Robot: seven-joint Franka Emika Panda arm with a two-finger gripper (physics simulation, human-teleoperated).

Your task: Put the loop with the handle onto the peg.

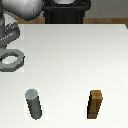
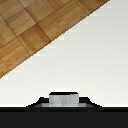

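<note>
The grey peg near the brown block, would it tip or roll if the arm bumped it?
The peg stands upright and is tall for its width, so a knock near the top would probably tip it. Its round body would likely roll once down. It looks rigid, not floppy.

Loop with the handle (image 1: 11, 58) behind peg (image 1: 34, 104); block (image 1: 95, 105) toward the exterior view's right.
</note>
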